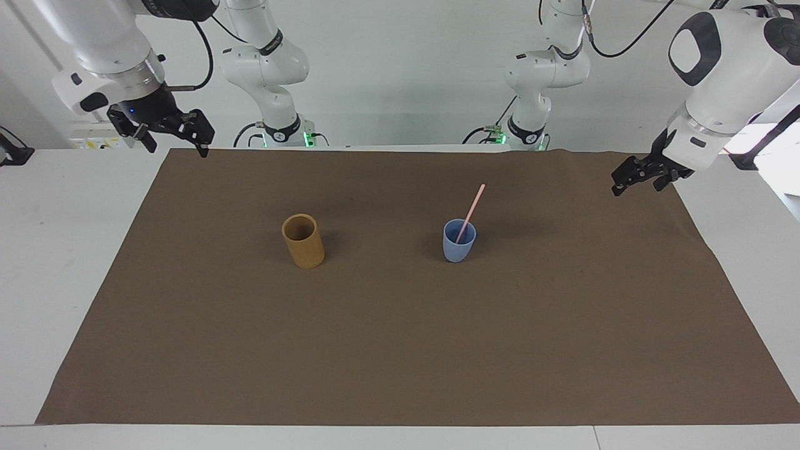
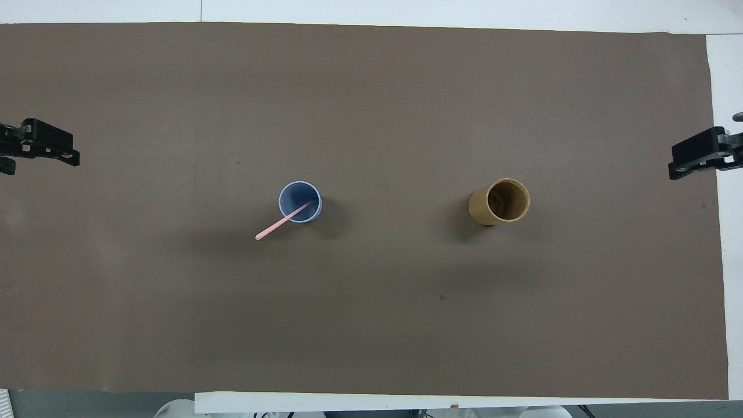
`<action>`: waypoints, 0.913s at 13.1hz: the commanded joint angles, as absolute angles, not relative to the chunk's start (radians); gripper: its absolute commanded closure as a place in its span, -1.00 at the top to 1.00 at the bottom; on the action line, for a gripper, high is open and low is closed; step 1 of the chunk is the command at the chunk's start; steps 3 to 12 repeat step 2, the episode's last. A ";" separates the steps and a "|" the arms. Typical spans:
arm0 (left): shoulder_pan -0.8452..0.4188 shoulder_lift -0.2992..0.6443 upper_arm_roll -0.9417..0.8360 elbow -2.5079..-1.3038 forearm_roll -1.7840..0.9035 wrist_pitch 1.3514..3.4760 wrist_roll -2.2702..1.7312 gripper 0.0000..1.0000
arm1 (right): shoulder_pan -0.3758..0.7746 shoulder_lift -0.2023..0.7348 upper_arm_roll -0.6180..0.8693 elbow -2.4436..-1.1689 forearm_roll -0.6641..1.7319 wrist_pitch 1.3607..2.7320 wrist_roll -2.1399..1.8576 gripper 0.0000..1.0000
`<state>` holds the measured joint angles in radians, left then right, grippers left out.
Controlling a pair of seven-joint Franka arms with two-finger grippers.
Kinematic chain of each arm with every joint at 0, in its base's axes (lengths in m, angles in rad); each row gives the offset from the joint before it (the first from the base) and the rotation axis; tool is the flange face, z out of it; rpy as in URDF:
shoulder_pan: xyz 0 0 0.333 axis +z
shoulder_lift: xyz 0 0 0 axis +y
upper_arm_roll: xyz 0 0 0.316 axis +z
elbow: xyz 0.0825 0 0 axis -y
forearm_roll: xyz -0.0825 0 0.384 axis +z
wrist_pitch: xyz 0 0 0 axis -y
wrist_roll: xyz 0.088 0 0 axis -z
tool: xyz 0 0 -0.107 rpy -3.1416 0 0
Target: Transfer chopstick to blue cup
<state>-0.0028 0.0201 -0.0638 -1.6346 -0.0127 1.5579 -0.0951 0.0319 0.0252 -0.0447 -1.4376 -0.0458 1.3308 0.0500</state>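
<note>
The pale pink chopstick stands in the small blue cup near the middle of the brown mat, its upper end leaning over the rim toward the robots and the left arm's end. My right gripper hangs open and empty over the mat's corner at the right arm's end. My left gripper waits open and empty over the mat's edge at the left arm's end. Both are well away from the cup.
A taller tan-orange cylindrical cup stands upright beside the blue cup, toward the right arm's end, with nothing showing inside it. The brown mat covers most of the white table.
</note>
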 commanded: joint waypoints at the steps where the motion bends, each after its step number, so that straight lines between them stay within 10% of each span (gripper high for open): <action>1: 0.003 0.006 -0.066 -1.649 0.003 1.549 -0.092 1.00 | 0.017 0.021 -0.041 -1.443 -0.014 1.331 0.031 1.00; 12: 0.003 0.005 -0.066 -1.649 0.003 1.549 -0.092 1.00 | 0.017 0.021 -0.041 -1.443 -0.014 1.331 0.031 1.00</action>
